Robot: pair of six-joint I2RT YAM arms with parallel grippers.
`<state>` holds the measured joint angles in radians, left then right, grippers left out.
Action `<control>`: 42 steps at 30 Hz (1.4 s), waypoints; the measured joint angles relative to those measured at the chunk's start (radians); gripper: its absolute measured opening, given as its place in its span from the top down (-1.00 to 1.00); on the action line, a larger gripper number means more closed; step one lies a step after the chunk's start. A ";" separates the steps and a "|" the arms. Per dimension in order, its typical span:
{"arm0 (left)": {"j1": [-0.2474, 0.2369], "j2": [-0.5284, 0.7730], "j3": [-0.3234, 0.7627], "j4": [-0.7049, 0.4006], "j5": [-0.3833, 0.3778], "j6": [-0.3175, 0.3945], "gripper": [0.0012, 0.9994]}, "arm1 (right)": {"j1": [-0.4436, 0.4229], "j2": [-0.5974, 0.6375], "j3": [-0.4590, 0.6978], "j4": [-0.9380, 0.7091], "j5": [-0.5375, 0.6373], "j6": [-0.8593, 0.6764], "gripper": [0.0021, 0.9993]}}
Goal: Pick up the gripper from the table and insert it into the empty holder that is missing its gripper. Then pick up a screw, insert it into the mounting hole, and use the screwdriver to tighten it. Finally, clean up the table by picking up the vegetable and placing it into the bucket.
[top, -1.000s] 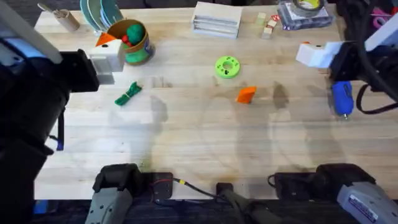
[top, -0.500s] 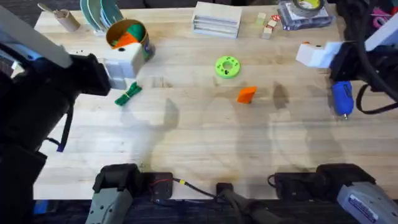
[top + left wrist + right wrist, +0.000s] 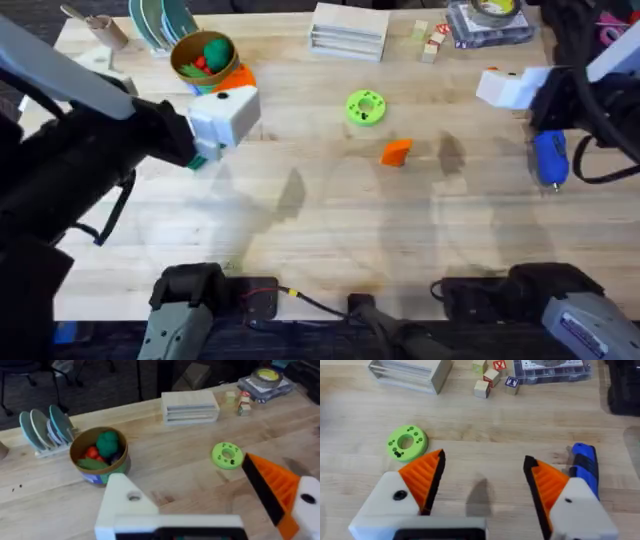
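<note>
Left gripper [image 3: 228,112] hangs beside the bucket [image 3: 205,62]; one finger is a bare white holder [image 3: 125,505], the other orange-tipped, standing wide with nothing between. Right gripper [image 3: 482,477] has its fingers wide and empty near the blue screwdriver [image 3: 550,157]. The loose orange gripper [image 3: 396,151] lies mid-worktop [image 3: 330,220].

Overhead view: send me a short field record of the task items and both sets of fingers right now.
loose gripper: orange, lying on the table, untouched
holder: bare white finger on the left gripper, pad missing
left fingers: open, empty
right gripper: open, empty, both orange pads on
screwdriver: on the table by the right arm
vegetable: on the table, mostly hidden under the left gripper
bucket: upright, holding other toys
</note>
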<state>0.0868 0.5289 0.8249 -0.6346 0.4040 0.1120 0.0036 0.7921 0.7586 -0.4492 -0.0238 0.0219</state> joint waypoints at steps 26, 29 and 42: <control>0.000 -0.173 -0.134 0.153 0.099 0.064 -0.99 | 0.000 0.000 0.000 0.000 0.000 0.000 -0.99; 0.000 -0.267 -0.201 0.168 0.101 0.068 -0.99 | 0.000 0.000 0.000 0.000 0.000 0.000 -0.99; 0.000 -0.527 -0.457 0.314 0.038 0.045 -0.99 | 0.000 0.000 0.000 0.000 0.000 0.000 -0.99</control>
<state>0.0868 0.0021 0.3683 -0.3211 0.4422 0.1569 0.0036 0.7921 0.7586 -0.4492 -0.0238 0.0216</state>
